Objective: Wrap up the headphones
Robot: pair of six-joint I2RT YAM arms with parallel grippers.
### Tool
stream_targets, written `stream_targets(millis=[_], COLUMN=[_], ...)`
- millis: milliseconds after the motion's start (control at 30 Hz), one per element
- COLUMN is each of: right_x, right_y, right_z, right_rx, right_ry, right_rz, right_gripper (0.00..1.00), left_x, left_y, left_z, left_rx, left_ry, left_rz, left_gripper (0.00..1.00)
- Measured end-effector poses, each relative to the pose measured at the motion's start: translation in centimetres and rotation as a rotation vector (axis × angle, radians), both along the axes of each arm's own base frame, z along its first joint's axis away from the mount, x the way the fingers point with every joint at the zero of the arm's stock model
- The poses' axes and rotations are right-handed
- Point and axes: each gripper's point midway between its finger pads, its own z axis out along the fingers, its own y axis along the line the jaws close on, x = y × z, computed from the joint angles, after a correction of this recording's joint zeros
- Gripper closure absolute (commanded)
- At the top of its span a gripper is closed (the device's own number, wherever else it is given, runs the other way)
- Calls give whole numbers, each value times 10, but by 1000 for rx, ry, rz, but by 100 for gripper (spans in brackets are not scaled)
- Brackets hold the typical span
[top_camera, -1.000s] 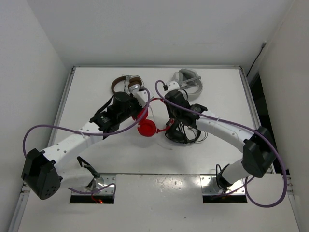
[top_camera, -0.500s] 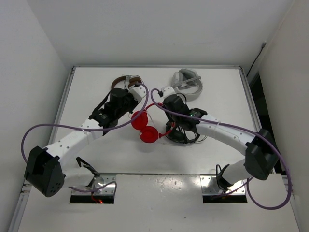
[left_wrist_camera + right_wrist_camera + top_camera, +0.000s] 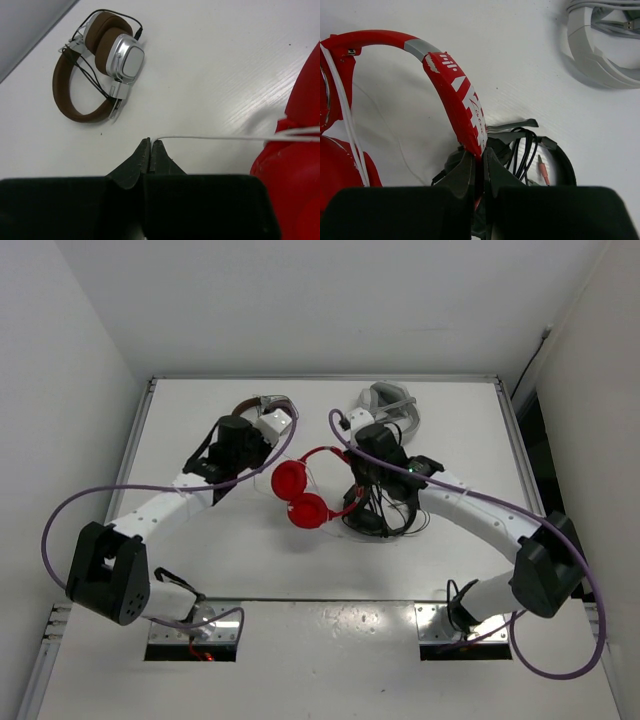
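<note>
Left gripper [image 3: 151,149] pinched shut on white cable [image 3: 215,138] (brown-and-silver headphones [image 3: 102,60] lie beyond). Right gripper [image 3: 478,162] clamps headband [image 3: 457,97] of red headphones [image 3: 308,510].

Bright even light, soft shadows, sharp focus

White lettering runs along the headband of the bright red over-ear headphones [image 3: 462,100] in the right wrist view. It has large slanted characters with smaller marks above them, but they are worn and skewed, so no word can be made out.
</note>
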Motion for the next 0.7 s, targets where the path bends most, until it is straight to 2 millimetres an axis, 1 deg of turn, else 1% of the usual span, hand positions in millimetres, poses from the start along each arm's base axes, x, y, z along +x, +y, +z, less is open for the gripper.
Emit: stream_targets(millis=[100, 133, 267, 433, 467, 533, 633, 700], right_x=[6, 8, 16, 25, 28, 32, 40, 45], right_y=[-7, -8, -20, -40, -44, -50, -57, -57], right_z=[2, 4, 7, 8, 9, 11, 15, 17], right_rx=[21, 27, 37, 56, 61, 71, 91, 106], right_ry=[9, 11, 19, 41, 44, 49, 53, 54], right_rz=[-22, -29, -69, -138, -154, -182, -222, -242], right_gripper=[100, 100, 100, 100, 100, 100, 100, 100], left_x=[0, -1, -4, -12, -15, -23, -45, -60], left_y=[5, 6, 8, 20, 20, 20, 17, 11], left_z=[-4, -6, -14, -27, -28, -28, -27, -27], left_rx=[-31, -42, -88, -134, -150, -176, -222, -246], left_ry=[23, 32, 67, 114, 120, 126, 133, 142], left_rz=[-7, -11, -19, 11, 13, 8, -17, -38], left_gripper=[87, 81, 74, 65, 62, 59, 58, 58])
